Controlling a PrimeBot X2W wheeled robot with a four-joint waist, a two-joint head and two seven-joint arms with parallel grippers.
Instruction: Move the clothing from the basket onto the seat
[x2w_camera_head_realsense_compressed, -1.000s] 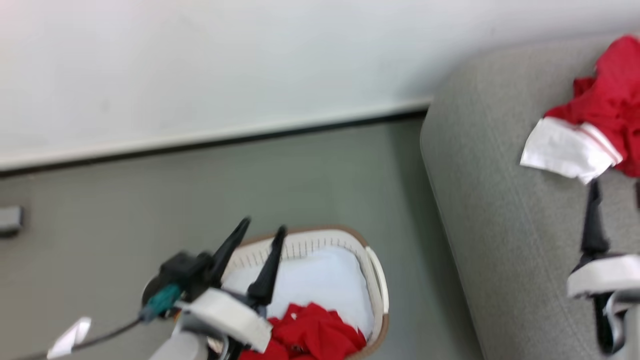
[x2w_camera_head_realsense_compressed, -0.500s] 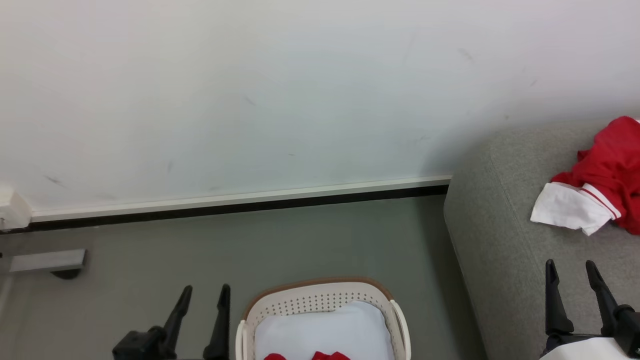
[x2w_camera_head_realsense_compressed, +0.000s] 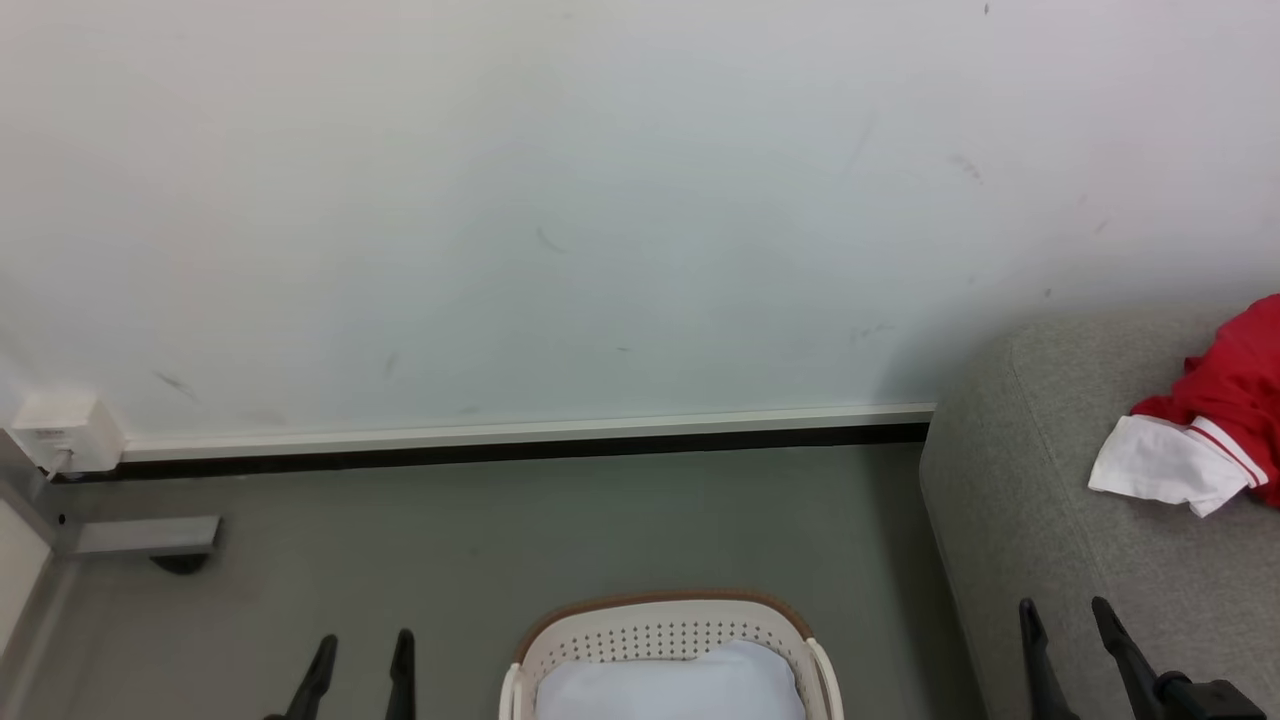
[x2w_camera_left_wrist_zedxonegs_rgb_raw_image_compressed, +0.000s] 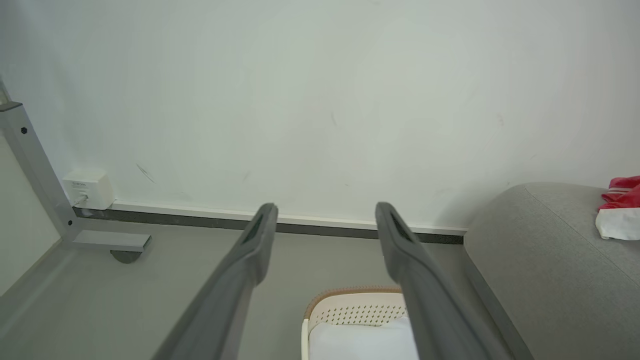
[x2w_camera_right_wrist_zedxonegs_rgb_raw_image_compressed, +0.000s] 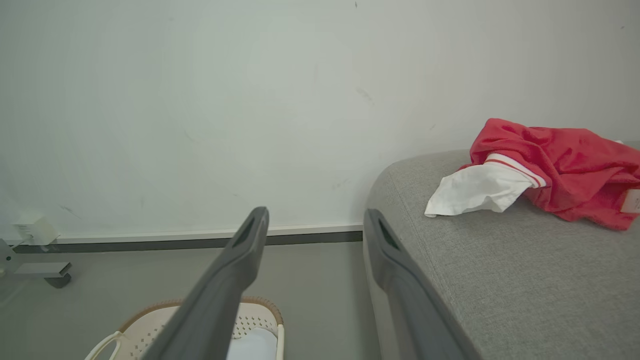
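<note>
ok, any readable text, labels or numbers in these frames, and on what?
None can be read.
Small white plastic wall box: a line of tiny print, too small to read.
Pale tag on the red and white sports garment lying on the grey fabric sofa: faint marks, too blurred to read.
Cream perforated plastic basket: no lettering seen.

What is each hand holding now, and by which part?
Nothing. The left hand and the right hand are both open and empty; the red and white clothing lies on the seat.
</note>
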